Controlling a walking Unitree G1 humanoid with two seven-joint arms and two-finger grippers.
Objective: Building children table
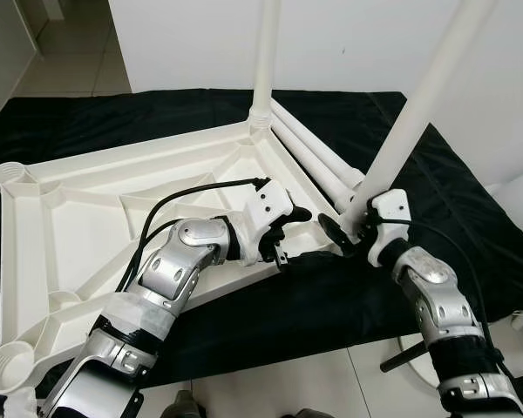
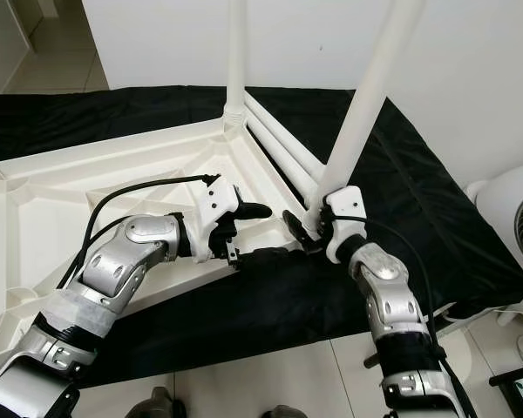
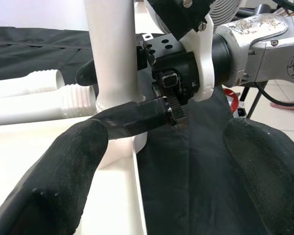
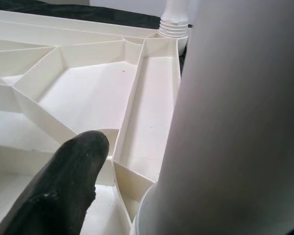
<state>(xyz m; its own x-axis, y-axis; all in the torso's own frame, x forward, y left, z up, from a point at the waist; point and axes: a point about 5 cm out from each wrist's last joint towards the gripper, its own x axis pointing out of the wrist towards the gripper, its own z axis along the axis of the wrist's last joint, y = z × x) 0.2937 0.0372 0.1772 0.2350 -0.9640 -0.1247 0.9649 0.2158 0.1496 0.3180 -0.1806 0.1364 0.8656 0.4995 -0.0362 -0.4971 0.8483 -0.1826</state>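
Two white plastic legs already stand in an upturned white plastic tabletop (image 1: pixel 87 192) that lies ribbed side up on a black cloth (image 1: pixel 471 218) spread over a table. One upright leg (image 1: pixel 263 61) sits in the socket at the tabletop's far corner; the other, a long white tube (image 1: pixel 423 96), leans out of the corner socket nearest the right arm. The right claw (image 1: pixel 347 228) is clamped on the foot of this leaning tube, just above the socket, probably to twist or press it home and bring it upright. The left claw (image 1: pixel 289 235) hovers with its fingers apart above the tabletop's near edge just beside that corner. Two spare white tubes (image 1: pixel 318 157) lie side by side along the tabletop's right edge, waiting for the empty round sockets (image 1: pixel 9 366) at the left corners.
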